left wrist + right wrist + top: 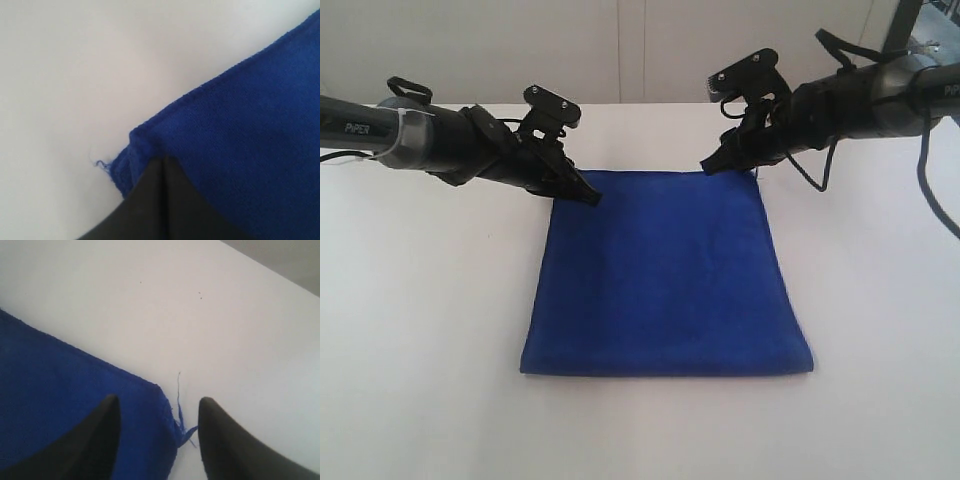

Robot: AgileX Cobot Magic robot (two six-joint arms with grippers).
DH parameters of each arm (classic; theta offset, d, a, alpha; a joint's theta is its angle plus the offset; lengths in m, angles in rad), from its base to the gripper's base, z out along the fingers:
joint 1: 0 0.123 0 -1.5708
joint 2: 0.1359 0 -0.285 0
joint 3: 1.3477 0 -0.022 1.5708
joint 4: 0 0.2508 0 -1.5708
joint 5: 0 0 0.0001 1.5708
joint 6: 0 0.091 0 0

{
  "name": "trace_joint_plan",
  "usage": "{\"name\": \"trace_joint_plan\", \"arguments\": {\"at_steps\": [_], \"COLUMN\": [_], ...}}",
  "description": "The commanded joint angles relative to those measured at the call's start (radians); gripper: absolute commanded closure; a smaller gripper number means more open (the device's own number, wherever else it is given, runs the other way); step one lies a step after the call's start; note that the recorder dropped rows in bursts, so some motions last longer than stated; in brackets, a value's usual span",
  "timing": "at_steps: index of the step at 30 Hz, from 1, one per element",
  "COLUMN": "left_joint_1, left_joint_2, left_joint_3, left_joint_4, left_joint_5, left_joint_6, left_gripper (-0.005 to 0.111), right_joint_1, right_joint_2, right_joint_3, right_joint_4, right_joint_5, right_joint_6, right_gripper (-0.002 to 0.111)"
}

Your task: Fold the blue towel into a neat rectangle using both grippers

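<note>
While the left tool (164, 160) is clenched, the right tool (159, 401) gapes over the fuzzy blue towel (665, 280).

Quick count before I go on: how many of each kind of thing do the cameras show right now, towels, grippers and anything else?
blue towel: 1
grippers: 2, the left gripper and the right gripper
table: 1
total: 4

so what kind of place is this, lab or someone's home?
Probably a lab test bench: plain white table, blank white wall behind, and one blue towel laid out between the left gripper and right gripper.
</note>
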Motion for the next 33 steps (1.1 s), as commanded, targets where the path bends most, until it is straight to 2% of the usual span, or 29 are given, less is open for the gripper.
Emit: {"name": "trace_joint_plan", "arguments": {"at_steps": [1,2,6,7,12,15,22,27,33], "left_joint_1": [0.0,0.0,0.005,0.016,0.076,0.094,0.096,0.096,0.096], "left_joint_2": [-0.023,-0.033,-0.091,-0.098,-0.09,-0.07,-0.012,0.02,0.05], "left_joint_3": [-0.003,-0.003,-0.023,-0.042,-0.144,-0.171,-0.171,-0.171,-0.171], "left_joint_4": [-0.016,-0.016,-0.044,-0.06,-0.063,-0.057,-0.053,-0.078,-0.078], "left_joint_5": [0.012,0.015,0.09,0.148,0.333,0.425,0.415,0.385,0.259], "left_joint_6": [-0.002,-0.002,-0.002,-0.025,-0.239,-0.26,-0.26,-0.26,-0.26], "left_gripper": [0.107,0.107,0.107,0.107,0.107,0.107,0.107,0.107,0.107], "right_joint_1": [-0.008,-0.008,-0.008,-0.008,-0.008,-0.008,-0.008,-0.008,-0.008], "right_joint_2": [-0.026,-0.027,-0.027,-0.025,-0.025,-0.025,0.016,0.065,0.114], "right_joint_3": [-0.05,-0.067,-0.161,-0.18,-0.21,-0.21,-0.21,-0.21,-0.21], "right_joint_4": [-0.004,-0.006,0.024,0.047,0.091,0.112,0.28,0.283,0.246], "right_joint_5": [0.111,0.142,0.304,0.331,0.392,0.403,0.383,0.346,0.244], "right_joint_6": [0.123,0.135,0.155,0.155,0.151,0.151,0.068,0.068,0.068], "right_gripper": [0.069,0.074,0.105,0.108,0.108,0.108,0.108,0.108,0.108]}}
